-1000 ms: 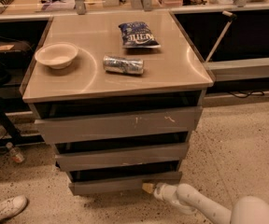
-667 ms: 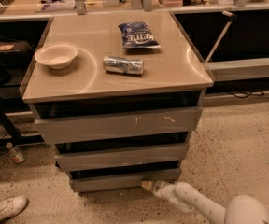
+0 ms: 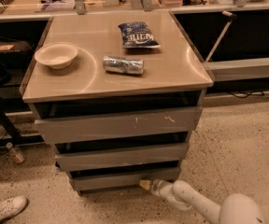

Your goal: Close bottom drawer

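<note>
The bottom drawer (image 3: 120, 179) is the narrowest grey front at the foot of the cabinet, standing a little way out with a dark gap above it. My gripper (image 3: 145, 185) is at the end of the white arm (image 3: 195, 204) reaching in from the lower right. Its tip touches the drawer's front near the right end.
The middle drawer (image 3: 120, 156) and the top drawer (image 3: 120, 124), which has pale scratches, also stand slightly out. On the cabinet top (image 3: 172, 73) are a white bowl (image 3: 56, 55), a lying can (image 3: 123, 65) and a blue chip bag (image 3: 138, 34). A shoe (image 3: 3, 209) and a bottle (image 3: 14, 153) lie at the lower left.
My gripper has moved slightly left and in towards the cabinet, and the bottom drawer's front has gone in a little with it.
</note>
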`<act>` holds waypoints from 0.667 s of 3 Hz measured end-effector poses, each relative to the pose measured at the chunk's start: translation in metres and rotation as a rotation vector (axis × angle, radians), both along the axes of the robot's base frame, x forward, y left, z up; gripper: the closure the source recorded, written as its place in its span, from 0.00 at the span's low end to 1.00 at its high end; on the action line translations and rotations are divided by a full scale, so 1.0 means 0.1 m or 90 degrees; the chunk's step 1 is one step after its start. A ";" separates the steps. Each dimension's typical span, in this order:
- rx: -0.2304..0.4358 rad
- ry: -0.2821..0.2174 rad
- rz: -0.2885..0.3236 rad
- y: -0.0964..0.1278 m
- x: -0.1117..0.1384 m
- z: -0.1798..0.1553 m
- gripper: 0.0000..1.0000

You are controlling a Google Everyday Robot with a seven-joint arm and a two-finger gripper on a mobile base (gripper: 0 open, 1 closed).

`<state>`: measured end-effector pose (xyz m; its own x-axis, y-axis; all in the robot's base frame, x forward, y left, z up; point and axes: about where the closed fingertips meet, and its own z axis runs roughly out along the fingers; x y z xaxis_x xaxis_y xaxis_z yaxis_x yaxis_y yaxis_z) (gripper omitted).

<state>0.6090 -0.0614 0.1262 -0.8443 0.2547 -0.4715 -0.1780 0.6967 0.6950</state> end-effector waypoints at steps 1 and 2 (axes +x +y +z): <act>-0.011 0.027 -0.004 -0.15 -0.27 0.03 1.00; -0.083 0.053 -0.108 -1.24 -0.54 0.34 1.00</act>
<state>0.5549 -0.1852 0.1599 -0.8324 0.3373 -0.4397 0.0035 0.7966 0.6045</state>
